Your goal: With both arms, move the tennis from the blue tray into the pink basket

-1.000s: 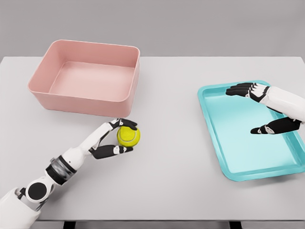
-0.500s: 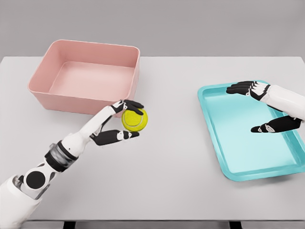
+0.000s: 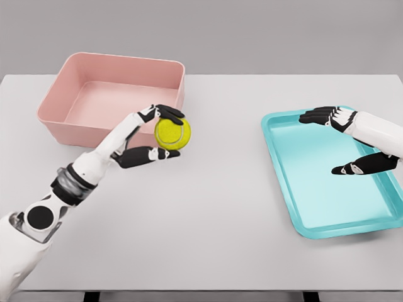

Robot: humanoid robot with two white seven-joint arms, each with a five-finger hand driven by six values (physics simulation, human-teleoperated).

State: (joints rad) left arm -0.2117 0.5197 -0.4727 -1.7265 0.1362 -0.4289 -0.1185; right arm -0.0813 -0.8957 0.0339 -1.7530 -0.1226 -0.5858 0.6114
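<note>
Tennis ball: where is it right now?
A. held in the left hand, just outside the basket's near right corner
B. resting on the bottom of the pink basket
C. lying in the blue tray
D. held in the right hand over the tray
A. The left hand grips the tennis ball between thumb and fingers beside the pink basket, not yet over its rim; the right hand hangs open over the blue tray.

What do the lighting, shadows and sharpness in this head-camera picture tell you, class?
Head view: even, soft light with no glare; the pink basket and blue tray cast only faint shadows on the table; everything is sharp, including the tennis ball in the left hand; no visible distortion.
</note>
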